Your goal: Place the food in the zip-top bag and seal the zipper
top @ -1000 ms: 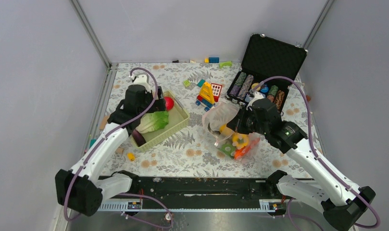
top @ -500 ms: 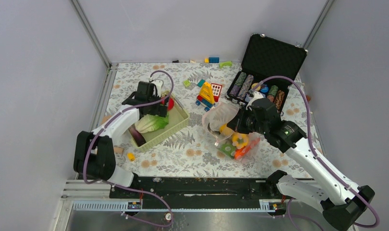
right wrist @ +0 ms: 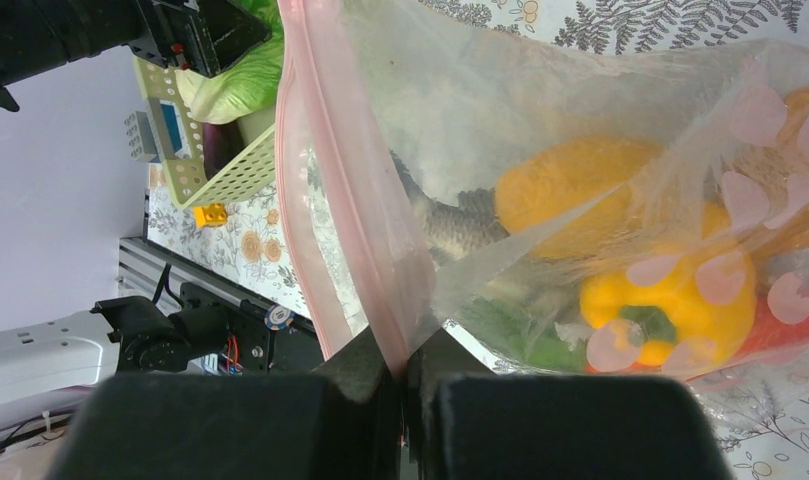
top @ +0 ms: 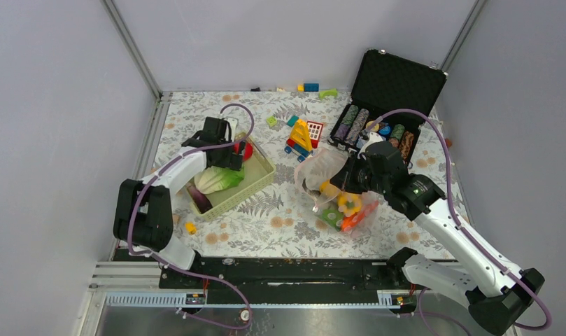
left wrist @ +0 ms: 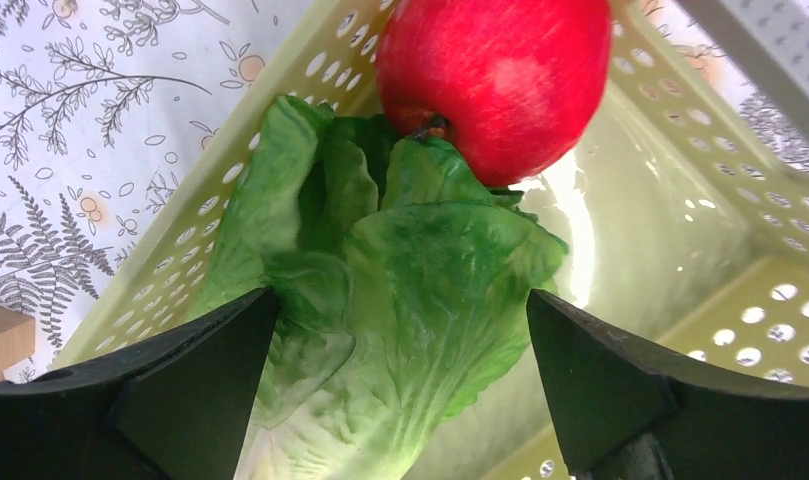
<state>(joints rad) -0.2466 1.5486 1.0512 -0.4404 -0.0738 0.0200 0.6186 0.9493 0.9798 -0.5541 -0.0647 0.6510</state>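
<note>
In the pale green basket [top: 257,180] lie a green lettuce leaf [top: 220,178] and a red apple [top: 246,150]. My left gripper [top: 222,158] hovers open just over them. In the left wrist view the lettuce [left wrist: 400,300] fills the gap between the wide-apart fingers, and the apple [left wrist: 495,80] lies beyond it. The clear zip-top bag [top: 329,189] lies mid-table with food inside, among it a yellow pepper [right wrist: 660,300] and an orange piece [right wrist: 570,190]. My right gripper [right wrist: 400,375] is shut on the pink zipper [right wrist: 340,200] at the bag's mouth, which gapes toward the basket.
A dark purple vegetable [top: 199,198] lies at the basket's near end. A small yellow block [top: 189,227] sits on the cloth in front of it. Building blocks [top: 302,136] stand behind the bag. A black case of poker chips [top: 385,105] is open at the back right.
My left arm has lowered the open gripper over the basket, mostly in the first half second. The right arm and bag have not moved.
</note>
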